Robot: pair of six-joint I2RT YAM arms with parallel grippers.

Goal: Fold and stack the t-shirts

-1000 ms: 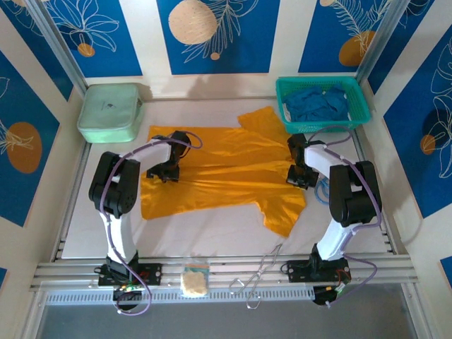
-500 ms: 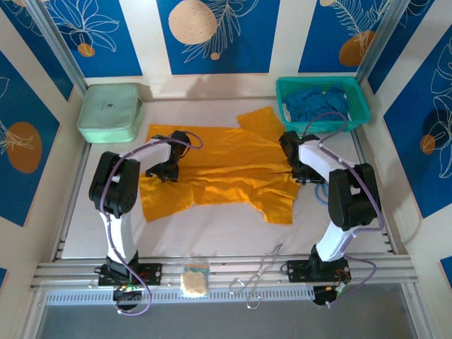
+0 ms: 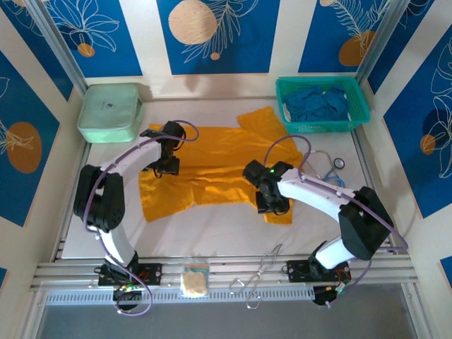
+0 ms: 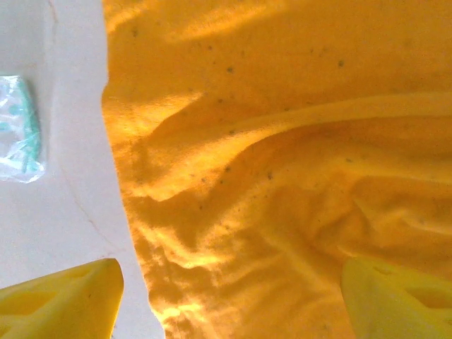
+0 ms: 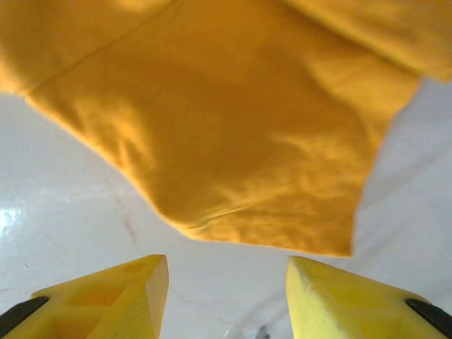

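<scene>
white table | blue floral walls | left hand wide | right hand parted, empty

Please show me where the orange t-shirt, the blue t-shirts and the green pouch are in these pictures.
orange t-shirt [image 3: 219, 166]: top external view, middle of its spread body.
blue t-shirts [image 3: 318, 104]: top external view, middle of the crumpled heap.
green pouch [image 3: 109, 113]: top external view, centre of its upper face.

- Over at centre-left, left arm arcs upward, left gripper facing down, jaws spread wide.
- Mid-frame, right arm stretches leftward, right gripper jaws parted.
</scene>
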